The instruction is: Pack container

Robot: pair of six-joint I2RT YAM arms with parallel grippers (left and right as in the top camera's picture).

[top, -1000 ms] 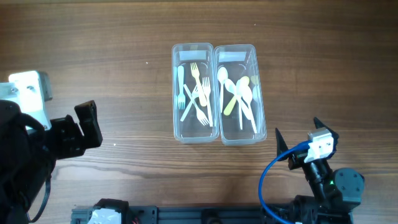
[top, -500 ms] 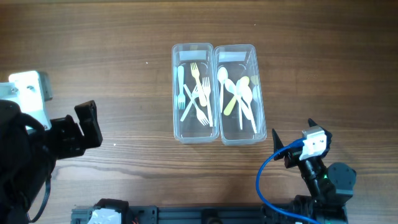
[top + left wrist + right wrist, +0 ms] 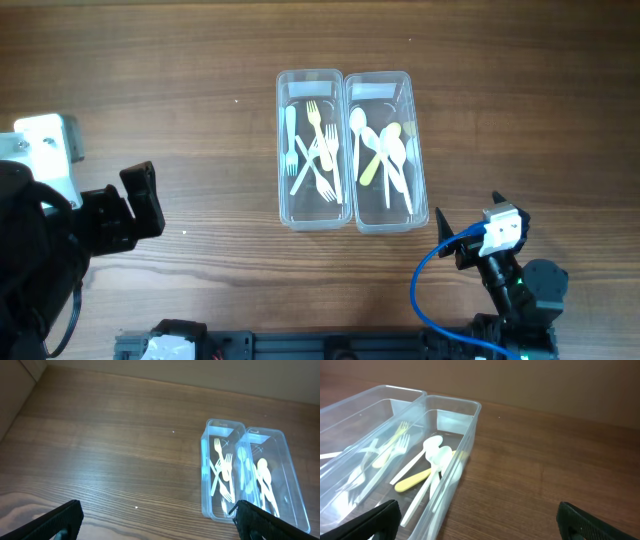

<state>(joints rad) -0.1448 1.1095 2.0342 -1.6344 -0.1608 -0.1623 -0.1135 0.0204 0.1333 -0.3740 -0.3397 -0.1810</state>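
Two clear plastic containers stand side by side at the table's middle. The left container [image 3: 283,150] holds several white and yellow forks [image 3: 318,150]. The right container [image 3: 419,150] holds several white and yellow spoons [image 3: 385,155]. Both also show in the left wrist view [image 3: 206,485] and the right wrist view [image 3: 470,415]. My left gripper [image 3: 140,200] is open and empty at the far left. My right gripper [image 3: 468,225] is open and empty just off the right container's near right corner.
The wooden table [image 3: 180,90] carries only the two containers. A blue cable [image 3: 425,290] loops beside the right arm near the front edge.
My right arm has moved down and slightly left. The left arm and the containers have not moved.
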